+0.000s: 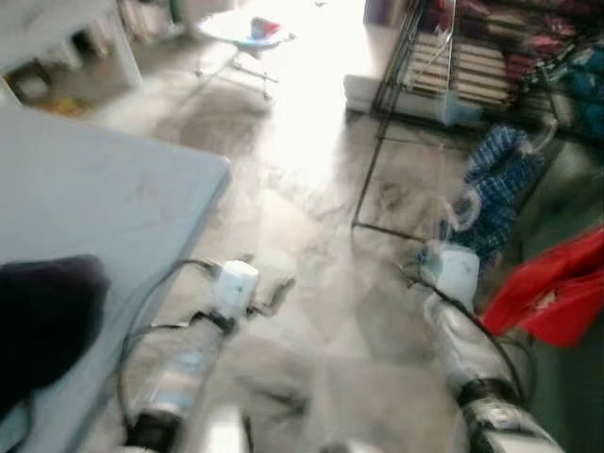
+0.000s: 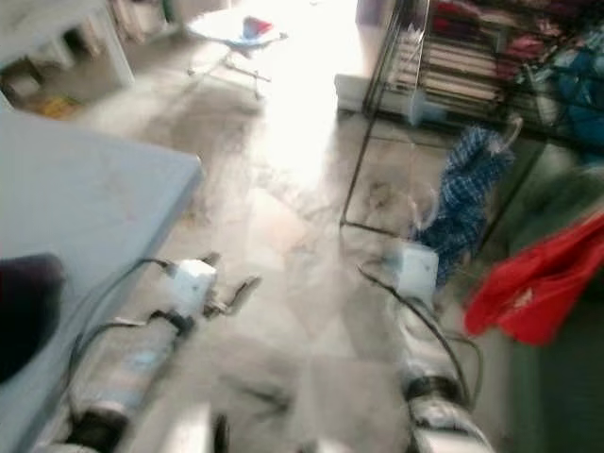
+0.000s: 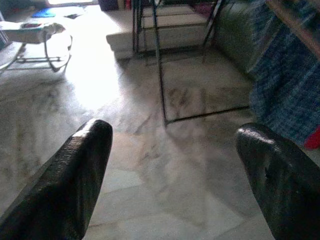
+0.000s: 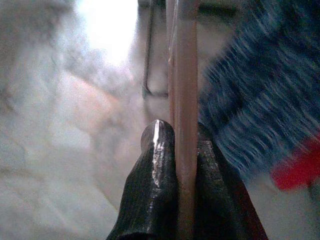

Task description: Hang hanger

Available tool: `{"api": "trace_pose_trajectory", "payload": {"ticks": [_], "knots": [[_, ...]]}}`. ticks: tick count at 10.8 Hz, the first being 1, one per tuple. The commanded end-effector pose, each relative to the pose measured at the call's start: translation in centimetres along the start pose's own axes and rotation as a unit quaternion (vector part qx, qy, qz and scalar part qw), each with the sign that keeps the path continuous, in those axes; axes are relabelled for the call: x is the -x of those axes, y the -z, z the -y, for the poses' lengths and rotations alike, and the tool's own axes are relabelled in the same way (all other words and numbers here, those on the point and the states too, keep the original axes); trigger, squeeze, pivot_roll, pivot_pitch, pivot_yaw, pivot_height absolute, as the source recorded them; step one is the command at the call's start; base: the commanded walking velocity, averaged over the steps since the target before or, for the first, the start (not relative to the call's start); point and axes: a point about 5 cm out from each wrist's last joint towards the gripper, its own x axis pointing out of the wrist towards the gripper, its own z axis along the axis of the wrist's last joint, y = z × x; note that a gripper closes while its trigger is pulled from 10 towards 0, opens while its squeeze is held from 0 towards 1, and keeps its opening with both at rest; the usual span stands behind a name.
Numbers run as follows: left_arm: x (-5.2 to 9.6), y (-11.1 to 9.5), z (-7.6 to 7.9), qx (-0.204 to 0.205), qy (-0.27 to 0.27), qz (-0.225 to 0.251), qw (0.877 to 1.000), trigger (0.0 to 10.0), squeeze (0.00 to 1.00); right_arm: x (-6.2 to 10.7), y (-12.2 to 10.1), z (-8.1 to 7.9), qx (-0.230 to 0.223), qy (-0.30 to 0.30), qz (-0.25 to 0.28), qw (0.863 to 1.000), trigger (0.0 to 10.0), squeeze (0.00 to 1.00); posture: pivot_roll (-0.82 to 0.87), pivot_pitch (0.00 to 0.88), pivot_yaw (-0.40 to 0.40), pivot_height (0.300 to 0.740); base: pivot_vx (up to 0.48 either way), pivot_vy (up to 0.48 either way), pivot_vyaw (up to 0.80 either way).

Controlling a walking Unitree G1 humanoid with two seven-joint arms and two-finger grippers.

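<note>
Eye views: head-height, facing forward-down over the marble floor (image 1: 311, 189)
Wrist views: low, close along each gripper
Shared: black rack (image 3: 159, 75), floor

home bedroom; plastic table; clothes rack (image 1: 453, 66)

Open floor (image 1: 302, 189) ahead; rack (image 1: 415, 113) right, table (image 1: 85, 198) left.
</note>
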Motion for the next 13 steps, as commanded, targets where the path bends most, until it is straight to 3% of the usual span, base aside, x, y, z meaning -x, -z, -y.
{"api": "trace_pose_trajectory", "payload": {"ticks": [1,4,6,10,13], "knots": [[-0.7,-0.8,1.1,0.000,0.013,0.017,1.000,10.0,0.00,0.4,0.8,2.1,0.006,0.029,-0.015,0.999,10.0,0.00,-0.02,0.102,-0.071,0.740,0.386,-0.281,0.00],[-0.8,-0.7,1.2,0.014,0.010,0.016,1.000,10.0,0.00,0.3,0.6,2.4,0.010,0.035,-0.012,0.999,10.0,0.00,-0.02,0.101,-0.075,0.740,0.360,0.000,0.00],[-0.8,-0.5,1.3,0.013,0.011,0.011,1.000,10.0,0.00,0.2,0.2,2.7,0.015,0.047,-0.004,0.999,10.0,0.00,-0.02,0.104,-0.078,0.740,0.000,0.000,0.00],[-0.8,-0.4,1.3,0.010,0.014,0.008,1.000,10.0,0.00,0.3,-0.1,5.1,0.011,0.127,0.000,0.992,10.0,0.00,-0.02,0.106,-0.075,0.740,0.000,0.000,0.00],[-0.7,-0.3,1.3,0.006,0.017,0.007,1.000,10.0,0.00,0.3,-0.2,5.2,0.007,0.140,0.006,0.990,10.0,0.00,-0.02,0.109,-0.071,0.740,0.000,0.000,0.00]]}}
